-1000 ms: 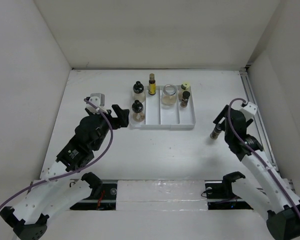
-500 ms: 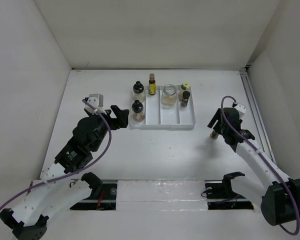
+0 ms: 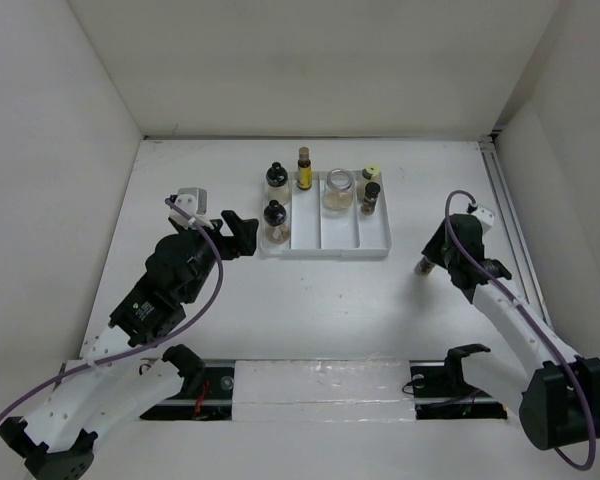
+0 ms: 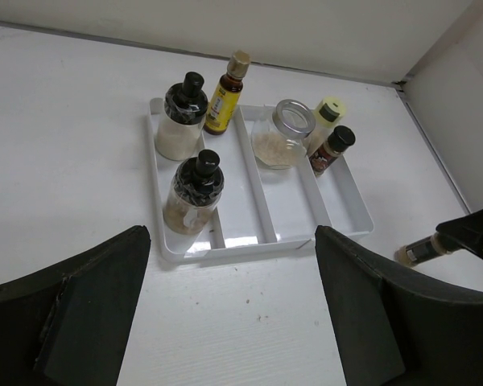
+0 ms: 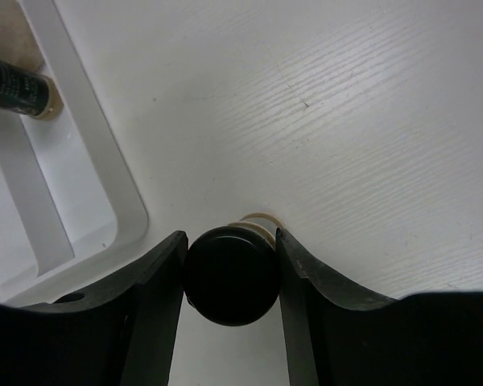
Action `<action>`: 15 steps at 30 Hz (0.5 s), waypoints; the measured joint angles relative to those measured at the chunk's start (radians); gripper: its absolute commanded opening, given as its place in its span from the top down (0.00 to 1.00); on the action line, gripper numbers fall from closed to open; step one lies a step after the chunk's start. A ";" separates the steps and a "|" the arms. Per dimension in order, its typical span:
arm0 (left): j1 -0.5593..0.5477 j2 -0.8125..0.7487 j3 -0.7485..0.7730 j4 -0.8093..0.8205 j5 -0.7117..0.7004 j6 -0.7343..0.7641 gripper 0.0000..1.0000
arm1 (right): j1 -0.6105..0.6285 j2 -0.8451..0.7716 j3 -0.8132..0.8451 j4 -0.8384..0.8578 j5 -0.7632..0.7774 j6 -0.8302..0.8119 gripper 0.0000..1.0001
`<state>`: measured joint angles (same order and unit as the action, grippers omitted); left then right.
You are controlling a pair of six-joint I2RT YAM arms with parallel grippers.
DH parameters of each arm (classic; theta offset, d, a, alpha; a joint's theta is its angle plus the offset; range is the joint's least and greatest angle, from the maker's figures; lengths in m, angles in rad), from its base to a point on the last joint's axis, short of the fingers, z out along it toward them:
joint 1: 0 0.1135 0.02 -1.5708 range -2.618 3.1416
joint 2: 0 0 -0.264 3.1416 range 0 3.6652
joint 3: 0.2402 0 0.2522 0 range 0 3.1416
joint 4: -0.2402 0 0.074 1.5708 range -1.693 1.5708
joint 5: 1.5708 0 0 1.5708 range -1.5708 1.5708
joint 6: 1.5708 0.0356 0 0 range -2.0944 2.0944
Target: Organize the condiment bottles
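My right gripper (image 3: pixel 430 258) is shut on a small black-capped bottle (image 5: pixel 230 275), its jaws touching both sides of the cap. The bottle (image 3: pixel 423 267) is just right of the white tray (image 3: pixel 325 249), its base at the table. In the tray stand two black-capped round jars (image 3: pixel 275 178) (image 3: pixel 275 221), a slim amber bottle (image 3: pixel 304 168), a wide glass jar (image 3: pixel 337 190), a yellow-capped bottle (image 3: pixel 370 173) and a dark bottle (image 3: pixel 370 198). My left gripper (image 3: pixel 236 232) is open and empty, left of the tray's front corner; it also shows in the left wrist view (image 4: pixel 233 322).
The tray's middle and right compartments have bare floor at the front (image 4: pixel 286 205). The tray corner (image 5: pixel 121 217) lies close to the left of the held bottle. A rail (image 3: pixel 510 210) runs along the table's right edge. White walls enclose the back and sides.
My right wrist has swung a little left and in over the bottle, which shifted slightly left. The left arm has barely moved.
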<state>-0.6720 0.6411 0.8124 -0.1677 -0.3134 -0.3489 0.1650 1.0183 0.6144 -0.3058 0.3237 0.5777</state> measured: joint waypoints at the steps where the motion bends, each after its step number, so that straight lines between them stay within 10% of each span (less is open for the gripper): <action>1: 0.000 0.000 0.000 0.000 0.000 0.000 0.21 | 0.005 -0.013 0.004 -0.005 -0.006 -0.003 0.56; 15: 0.000 0.039 0.000 0.000 -0.002 0.000 0.21 | 0.329 0.262 0.344 0.098 -0.054 -0.135 0.56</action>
<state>-0.6720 0.6804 0.8124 -0.1680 -0.3157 -0.3489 0.4942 1.2808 0.9588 -0.2077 0.2699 0.4431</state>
